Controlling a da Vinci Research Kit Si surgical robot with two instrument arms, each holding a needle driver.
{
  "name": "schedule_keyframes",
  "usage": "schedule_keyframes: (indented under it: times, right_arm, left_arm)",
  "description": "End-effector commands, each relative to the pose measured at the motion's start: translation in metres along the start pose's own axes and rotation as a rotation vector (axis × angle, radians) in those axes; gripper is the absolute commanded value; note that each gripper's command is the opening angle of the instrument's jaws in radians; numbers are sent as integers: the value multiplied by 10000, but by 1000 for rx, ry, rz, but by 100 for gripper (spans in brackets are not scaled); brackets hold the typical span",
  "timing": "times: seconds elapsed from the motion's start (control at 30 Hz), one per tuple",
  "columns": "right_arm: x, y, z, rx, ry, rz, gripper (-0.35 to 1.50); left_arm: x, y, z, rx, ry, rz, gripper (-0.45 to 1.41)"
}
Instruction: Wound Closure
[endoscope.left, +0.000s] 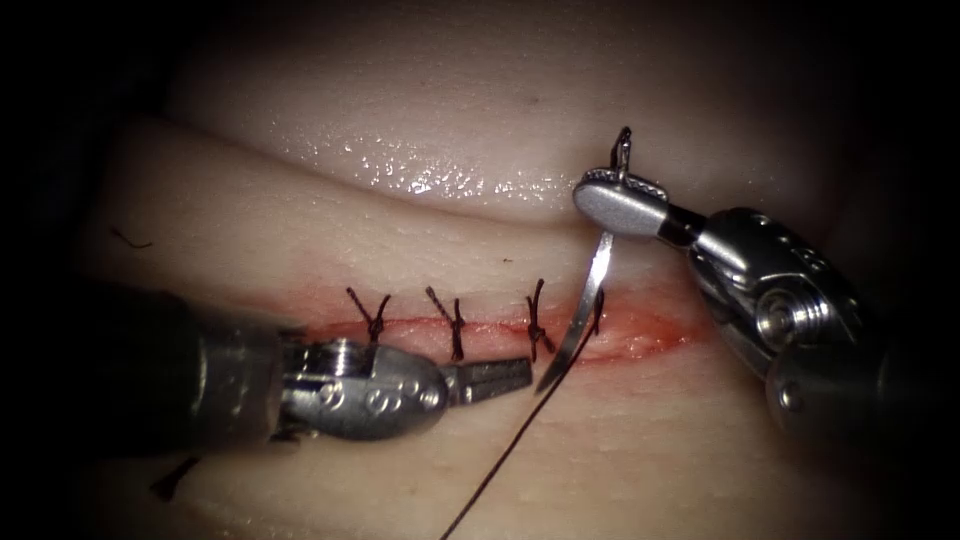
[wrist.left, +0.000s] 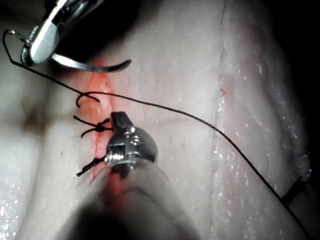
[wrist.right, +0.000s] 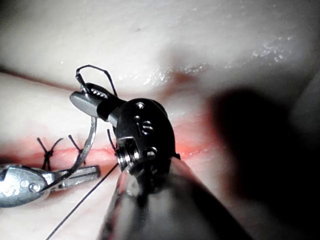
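Right tool (endoscope.left: 622, 200): jaws pinched on the needle (endoscope.left: 580, 320) near its thread end; the needle hangs free above the cut (endoscope.left: 640, 335), tip clear of the tissue (endoscope.left: 420, 120). Left tool (endoscope.left: 495, 378): jaws pressed together, nothing held (beside the knots (endoscope.left: 455, 325)). Thread (endoscope.left: 500, 465) is trailed across the tissue.

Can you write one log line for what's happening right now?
right hand: holds needle near its thread end | needle: above cut, not in tissue | left hand: shut, holds nothing
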Motion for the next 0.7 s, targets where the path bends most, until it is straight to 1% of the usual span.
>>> schedule_keyframes:
  times: [0.03, 0.1, 0.23, 0.4, 0.53, 0.63, 0.7]
  right_arm:
    - [-10, -1, 6, 0, 2, -29, -35]
    - [-12, -3, 6, -2, 6, -77, -35]
    - [-12, -3, 5, -4, 7, -107, -35]
    - [-7, -2, 0, 2, 4, -120, -35]
    - [-6, 0, -6, 10, -1, -133, -35]
    - [-3, 4, -9, -2, 9, -137, -35]
    - [-2, 6, -10, -6, 14, -142, -35]
  left_arm:
    - [1, 3, 11, -3, -5, -1, -43]
    - [5, 1, 18, -5, -12, -6, -43]
    - [11, 0, 34, -11, -31, -9, -45]
    - [-2, -1, 48, -47, -87, -24, -45]
    - [-15, -1, 56, -69, -154, -44, -45]
    - [-18, 1, 64, -69, -173, -58, -45]
    - [-17, 0, 72, -94, -152, -68, -45]
